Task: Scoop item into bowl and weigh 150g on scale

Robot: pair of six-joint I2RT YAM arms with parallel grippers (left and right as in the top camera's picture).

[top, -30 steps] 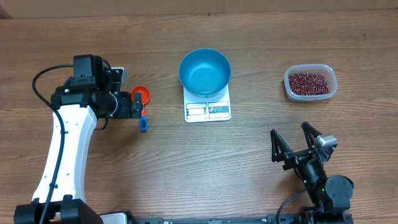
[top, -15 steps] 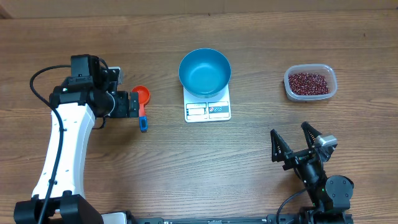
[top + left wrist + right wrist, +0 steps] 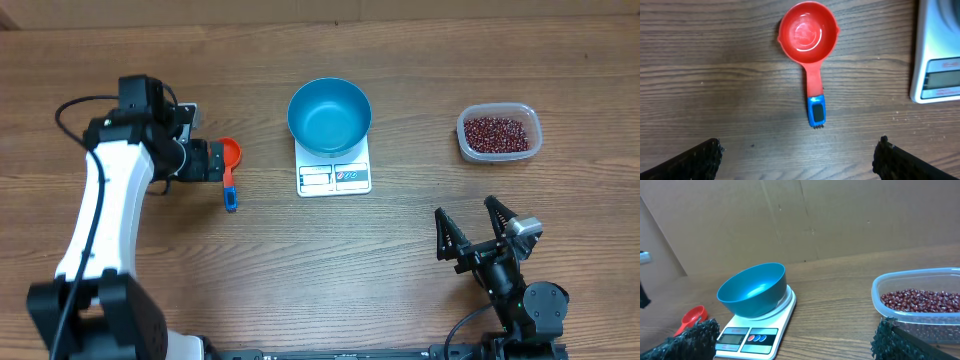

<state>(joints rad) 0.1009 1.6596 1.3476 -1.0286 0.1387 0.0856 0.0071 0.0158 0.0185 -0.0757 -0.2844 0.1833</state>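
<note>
Left tool (image 3: 207, 160) hangs over the measuring scoop (image 3: 229, 168), fingers spread wide, nothing between them. Right tool (image 3: 470, 232) sits at the near right of the counter (image 3: 300, 270), fingers likewise apart and empty, aimed toward the far edge.

Placement:
- Blue bowl (image 3: 329, 115) rests on the far part of the white scale (image 3: 335, 177). The display strip along the near edge is left bare, presumably so the reading is visible during filling. Bowl is empty.
- Red beans (image 3: 497, 132) all lie in the clear plastic container (image 3: 536, 145) at far right, well apart from the scale. None are in the bowl or scoop.
- Scoop lies flat just left of the scale, red cup toward the far side, blue-tipped handle toward the near side.

Judgement: the left tool is lining up on the handle for a grasp. Scooping has not begun.

Views compared:
- Left wrist: cup is empty and glossy. The handle runs roughly midway between the two fingertips (image 3: 700, 160), and a corner of the scale shows at right. Overhead gives none of this alignment.
- Right wrist: low side-on look shows the bowl's depth, the bean level against the container wall, and a cardboard backdrop (image 3: 790, 220) behind the counter.
- Overhead: the only view with both arms and the full spacing.
- Display digits are unreadable in every view.
</note>
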